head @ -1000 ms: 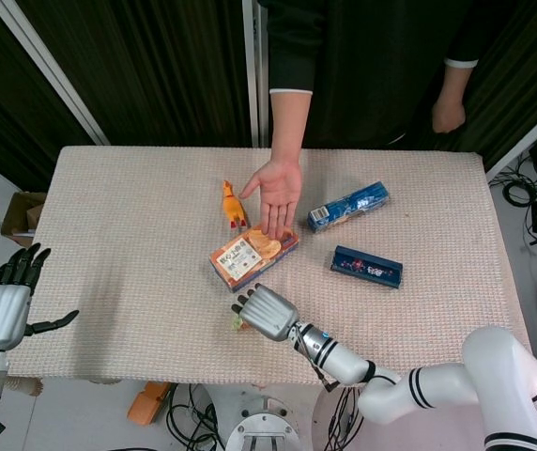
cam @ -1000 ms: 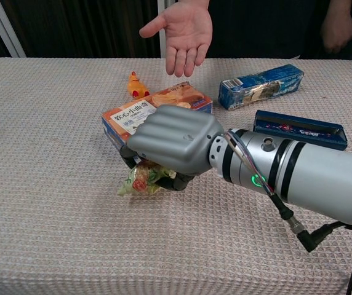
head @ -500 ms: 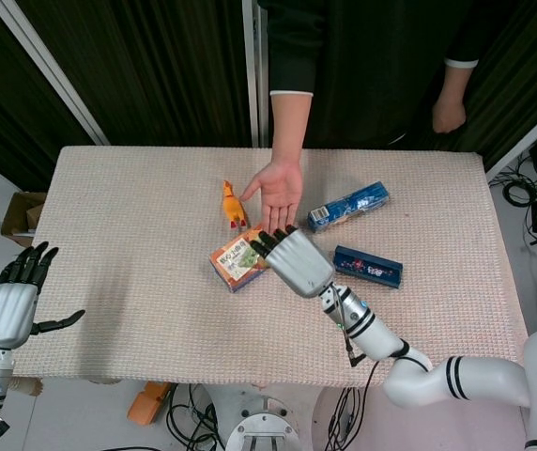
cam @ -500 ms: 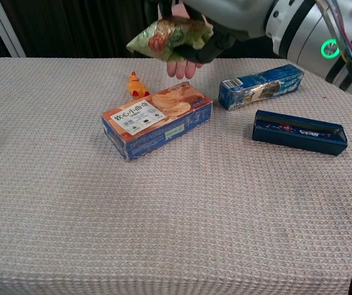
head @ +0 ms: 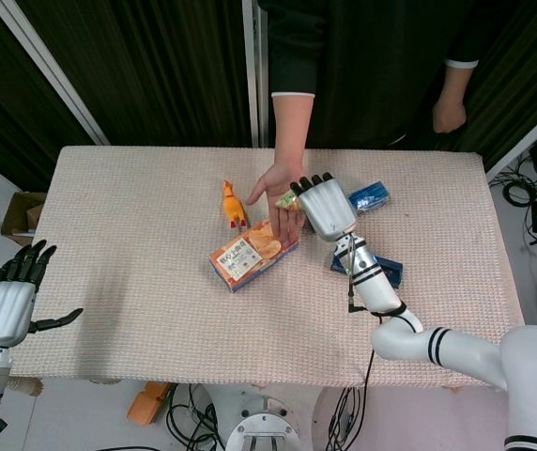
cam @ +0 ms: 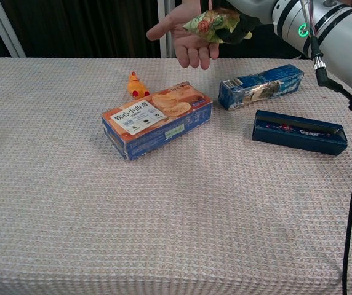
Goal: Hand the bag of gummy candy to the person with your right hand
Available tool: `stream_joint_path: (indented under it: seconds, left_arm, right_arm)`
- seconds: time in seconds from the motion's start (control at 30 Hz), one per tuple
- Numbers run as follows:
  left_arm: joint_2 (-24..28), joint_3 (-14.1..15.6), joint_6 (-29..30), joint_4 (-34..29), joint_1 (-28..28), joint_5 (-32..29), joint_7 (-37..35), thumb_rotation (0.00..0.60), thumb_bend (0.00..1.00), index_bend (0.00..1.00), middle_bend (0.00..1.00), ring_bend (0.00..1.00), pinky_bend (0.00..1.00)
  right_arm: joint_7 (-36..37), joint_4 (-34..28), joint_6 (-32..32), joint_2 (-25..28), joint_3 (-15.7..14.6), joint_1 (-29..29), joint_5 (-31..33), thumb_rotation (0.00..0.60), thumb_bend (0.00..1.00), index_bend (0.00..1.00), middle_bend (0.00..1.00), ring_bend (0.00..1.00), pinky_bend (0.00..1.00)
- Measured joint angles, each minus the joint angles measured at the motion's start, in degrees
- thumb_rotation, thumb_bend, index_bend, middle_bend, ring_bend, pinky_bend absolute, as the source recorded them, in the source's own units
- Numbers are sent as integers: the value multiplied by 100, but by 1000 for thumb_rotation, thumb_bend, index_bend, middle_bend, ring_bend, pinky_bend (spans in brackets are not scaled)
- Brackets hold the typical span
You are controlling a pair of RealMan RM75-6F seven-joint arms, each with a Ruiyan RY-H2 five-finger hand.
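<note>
My right robot hand (head: 325,207) is letting go of the bag of gummy candy (cam: 212,23), fingers opening, and in the chest view the bag hangs right over the person's open palm (cam: 188,38), touching it or just short of touching; I cannot tell which. A second ago this robot hand was low over the surface (head: 137,263), closing on the bag near the front edge beside the orange biscuit box (head: 253,255); half a second ago it was already lifted and partway across, above that box. Now it has carried the bag the rest of the way to the waiting palm, which has stayed held out, palm up, just beyond the box. So the pick and the carry look done, and my fingers are already loosening so the bag settles into the palm; what I judge is left is to finish letting go, then draw back. Further out, the small yellow chick toy (head: 232,205), the blue packet (cam: 261,86) and the dark blue box (cam: 299,131) lie where they were. My left robot hand (head: 7,303) hangs off the surface's left edge, fingers spread and holding nothing.
</note>
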Motion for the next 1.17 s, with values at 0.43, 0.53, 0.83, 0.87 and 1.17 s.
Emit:
stream_joint_path:
  seconds: [0.43, 0.53, 0.83, 0.87, 1.17]
  left_arm:
    - [-26, 11, 7, -39, -10, 17, 49, 320, 17, 57, 28, 36, 187]
    - [-3, 8, 50, -40, 14, 18, 25, 321, 16, 57, 28, 36, 187]
    - [-33, 4, 112, -9, 31, 66, -55, 318, 17, 57, 27, 36, 187]
    - [-36, 12, 108, -5, 35, 65, -43, 318, 16, 57, 27, 36, 187]
    - [-125, 39, 48, 36, 26, 48, 13, 322, 17, 57, 28, 36, 187]
  right_arm:
    - [272, -528, -60, 517, -17, -155, -130, 600, 3, 0, 0, 0, 0]
    - [212, -948, 120, 908, -72, -351, -192, 600, 10, 0, 0, 0, 0]
    - [674, -3024, 1094, 3093, -1073, -2145, -657, 600, 62, 0, 0, 0, 0]
    - [868, -3081, 1246, 3210, -1253, -2414, -784, 600, 63, 0, 0, 0, 0]
    - [2170, -1677, 2417, 2936, -2249, -4174, -1546, 600, 68, 0, 0, 0, 0]
